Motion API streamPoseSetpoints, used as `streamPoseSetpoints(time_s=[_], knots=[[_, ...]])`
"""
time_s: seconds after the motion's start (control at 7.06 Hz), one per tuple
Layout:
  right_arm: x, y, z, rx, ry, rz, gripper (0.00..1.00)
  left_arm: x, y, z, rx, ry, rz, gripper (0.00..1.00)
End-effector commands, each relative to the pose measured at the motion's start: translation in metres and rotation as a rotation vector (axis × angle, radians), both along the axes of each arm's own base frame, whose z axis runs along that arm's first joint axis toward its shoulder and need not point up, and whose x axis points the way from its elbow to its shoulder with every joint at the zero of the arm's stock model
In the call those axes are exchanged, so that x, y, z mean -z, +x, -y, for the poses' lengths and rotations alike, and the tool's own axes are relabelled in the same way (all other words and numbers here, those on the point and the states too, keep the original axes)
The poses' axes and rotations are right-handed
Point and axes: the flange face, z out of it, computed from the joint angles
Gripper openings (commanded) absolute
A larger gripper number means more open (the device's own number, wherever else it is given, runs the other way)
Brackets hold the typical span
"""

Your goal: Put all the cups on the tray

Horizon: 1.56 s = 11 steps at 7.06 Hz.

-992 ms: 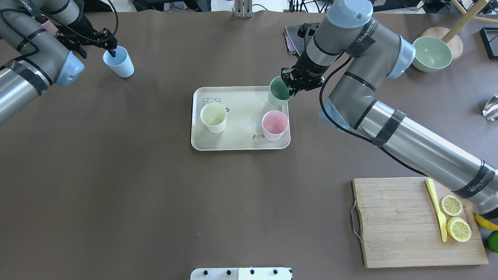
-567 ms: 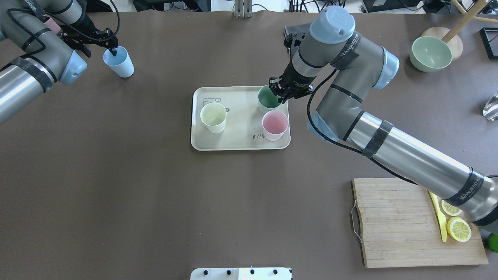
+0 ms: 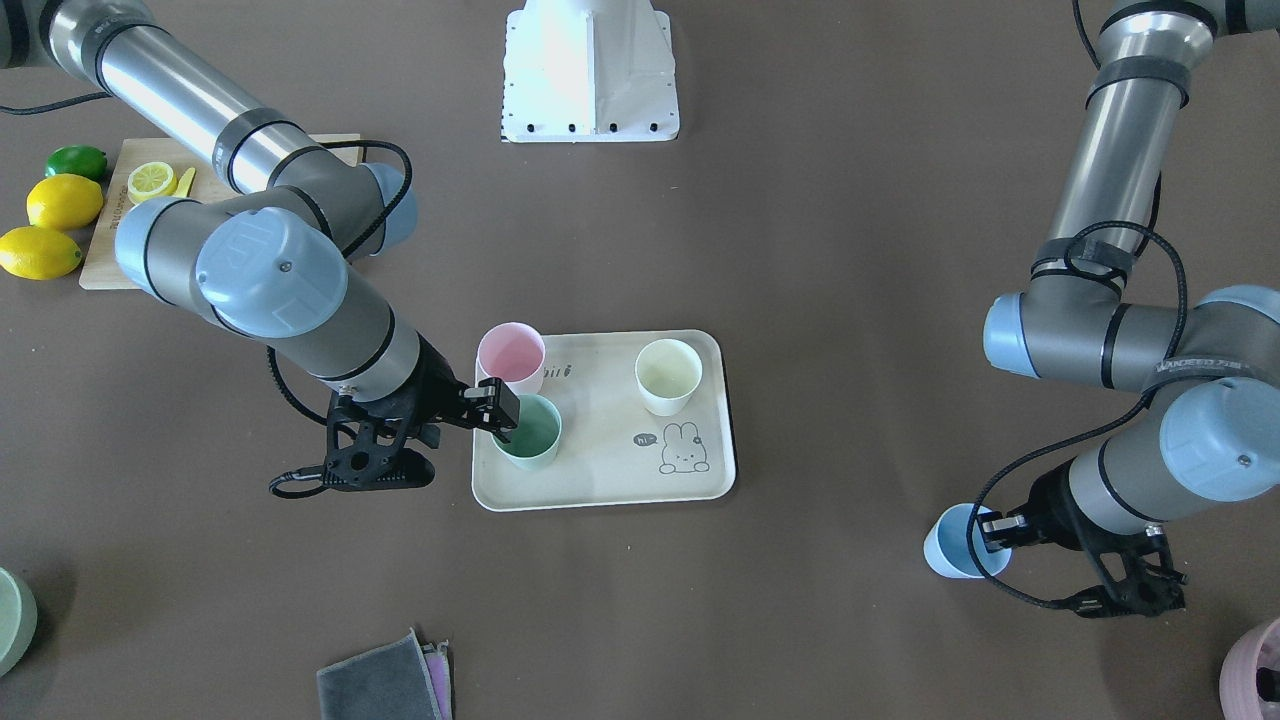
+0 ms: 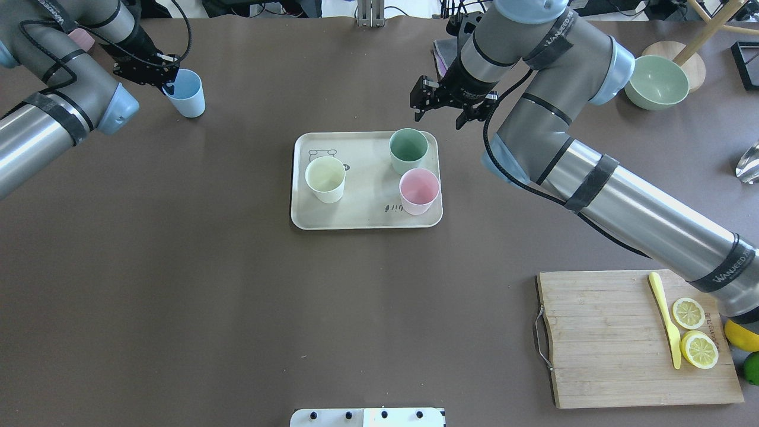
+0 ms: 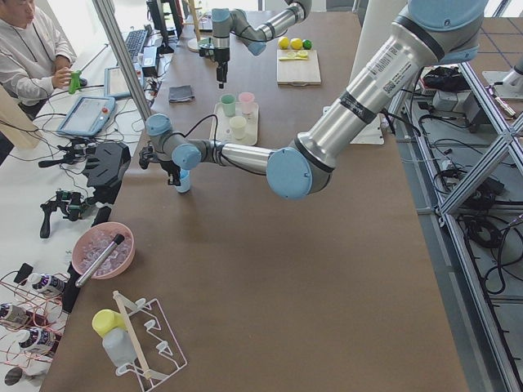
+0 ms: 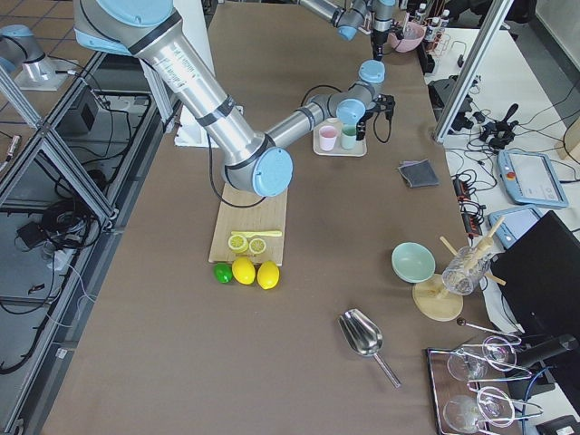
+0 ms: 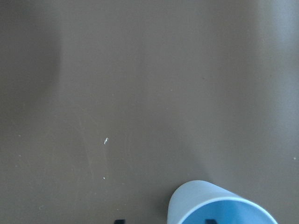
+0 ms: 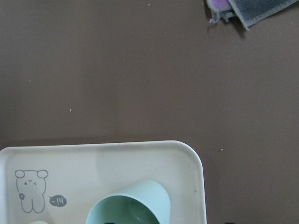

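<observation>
The cream tray lies mid-table and holds three upright cups: cream, pink and sage green. My right gripper is open and empty. In the overhead view it is off the green cup, past the tray's far edge. In the front view it still overlaps the green cup's rim. The right wrist view shows the green cup free on the tray. The light blue cup stands on the table at far left. My left gripper straddles its rim, one finger inside, jaws closing.
A bamboo cutting board with lemon slices and a yellow knife lies at the near right. A pale green bowl stands at the far right. A folded cloth lies beyond the tray. A mauve pot sits near the left arm.
My right gripper carried the green cup left onto the tray, let go of it and drew back past the tray's far edge. My left gripper began closing at the blue cup's rim.
</observation>
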Motion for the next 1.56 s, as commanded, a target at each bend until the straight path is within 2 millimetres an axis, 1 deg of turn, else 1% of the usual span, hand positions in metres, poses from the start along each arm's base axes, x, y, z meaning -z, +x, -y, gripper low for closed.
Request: streamPoseSetpoints(time_s=[0.0,0.14,0.28,0.43,0.57,0.71,0.85,0.99,1.13,1.28,1.42], knots=[[-0.015,0.046,0.022,-0.019,-0.035,0.011,1.00,0.051,0.006,-0.002,0.031,0.010,-0.053,0.00],[-0.031,0.065,0.027,0.000,-0.012,-0.016,1.00,0.096,0.046,-0.023,0.042,-0.012,-0.092,0.00],[-0.054,0.082,0.025,0.014,0.012,-0.042,1.00,0.160,0.095,-0.037,0.077,-0.073,-0.138,0.00],[-0.073,0.102,0.030,0.009,0.025,-0.057,1.00,0.204,0.143,-0.053,0.123,-0.077,-0.114,0.00],[-0.105,0.119,0.023,0.032,0.061,-0.084,1.00,0.231,0.176,-0.069,0.154,-0.081,-0.095,0.00],[-0.129,0.138,0.017,0.057,0.091,-0.096,1.00,0.235,0.203,-0.090,0.131,-0.099,-0.096,0.00],[-0.130,0.141,0.016,0.060,0.096,-0.097,1.00,0.232,0.217,-0.110,0.108,-0.100,-0.073,0.00],[-0.131,0.140,0.016,0.061,0.097,-0.098,1.00,0.229,0.216,-0.114,0.081,-0.085,-0.046,0.00],[-0.133,0.140,0.015,0.061,0.094,-0.100,1.00,0.214,0.208,-0.122,0.049,-0.060,-0.028,0.00],[-0.132,0.140,0.015,0.060,0.094,-0.099,1.00,0.208,0.205,-0.124,0.044,-0.054,-0.024,0.99],[-0.131,0.141,0.015,0.059,0.095,-0.097,1.00,0.210,0.201,-0.121,0.047,-0.055,-0.029,0.98]])
